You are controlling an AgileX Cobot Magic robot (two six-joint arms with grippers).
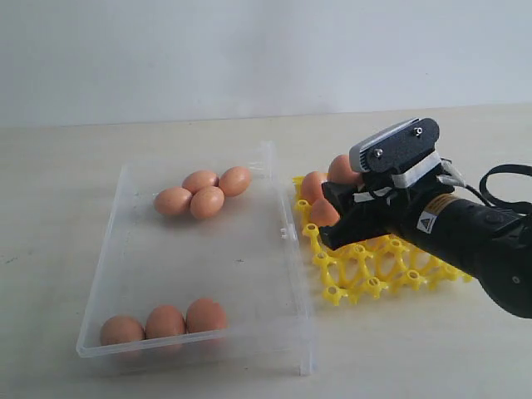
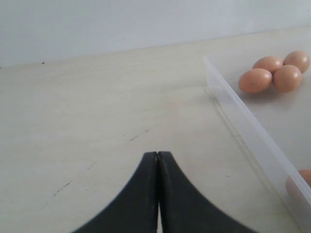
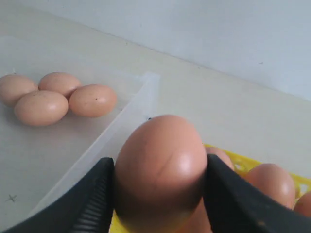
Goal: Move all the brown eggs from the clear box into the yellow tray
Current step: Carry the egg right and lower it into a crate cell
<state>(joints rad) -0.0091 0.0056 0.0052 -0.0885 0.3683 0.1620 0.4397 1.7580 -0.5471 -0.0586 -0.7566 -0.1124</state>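
Observation:
My right gripper (image 1: 331,221) is shut on one brown egg (image 1: 322,211), held just above the near-left part of the yellow tray (image 1: 366,268). In the right wrist view that egg (image 3: 160,165) fills the space between both black fingers (image 3: 90,204). At least two more eggs (image 1: 314,184) sit in the tray's far cups. The clear box (image 1: 233,266) lies left of the tray, with several eggs (image 1: 206,202) at its far end and three (image 1: 165,321) at its near end. My left gripper (image 2: 158,154) is shut and empty over bare table beside the box wall (image 2: 243,121).
The pale table top (image 1: 66,166) runs all round the box and tray, with a plain wall behind. The right arm's black body (image 1: 474,241) and its cable (image 1: 499,179) cover the tray's right side. The left arm does not show in the exterior view.

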